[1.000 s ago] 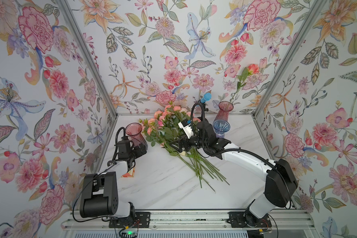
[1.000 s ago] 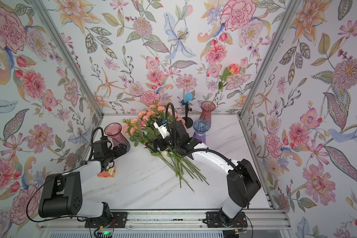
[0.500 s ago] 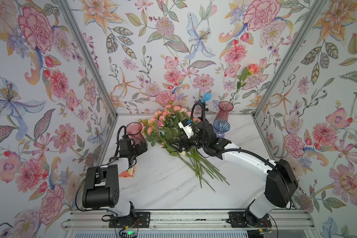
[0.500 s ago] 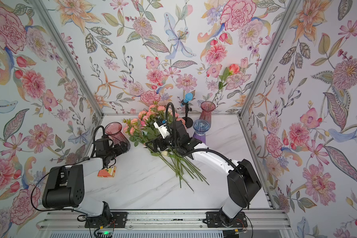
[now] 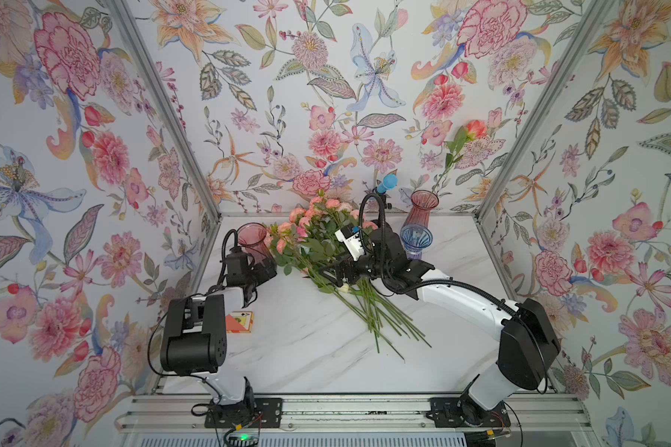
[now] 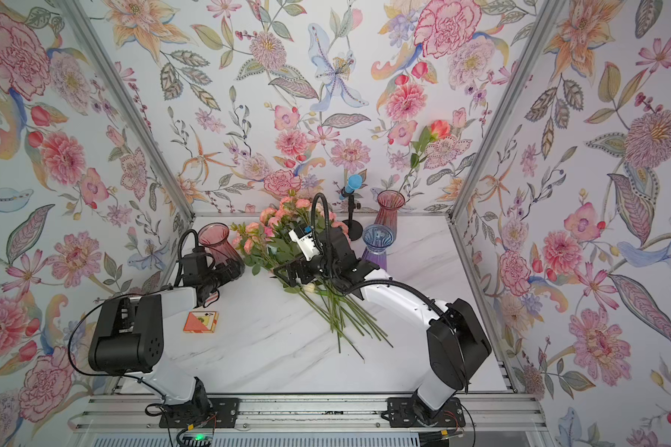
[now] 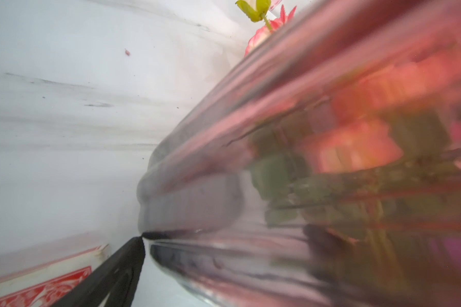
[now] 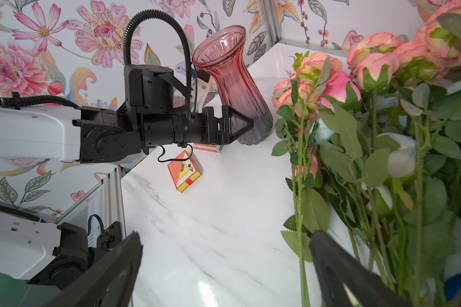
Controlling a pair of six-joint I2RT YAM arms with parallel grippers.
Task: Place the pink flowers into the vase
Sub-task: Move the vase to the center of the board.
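A: Entry one. Work surface?

B: White marble counter, walled on three sides in floral paper.

A: Where are the pink flowers?

B: The pink flowers lie flat on the counter as one bundle. The blooms point to the back left and the bare stem ends fan toward the front right. A few white blooms are mixed in. None of the bundle stands in a vase.

A: Vases?

B: Three, all upright. The ribbed red vase is by the left wall, with the bundle's blooms just beside it. The far red vase at the back right holds one coral bloom. A blue vase stands just in front of it.

A: Pincers?

B: The left pincer is low over the counter and spread wide, with the ribbed red vase's lower body between its fingers. In the left wrist view one finger meets the glass at its tip. The right pincer is over the bundle's middle, spread wide and pinching nothing. In the right wrist view one stem shows between its fingers.

A: Small items?

B: A blue-headed microphone on a stand at the back wall. A card box on the counter beside the left arm.
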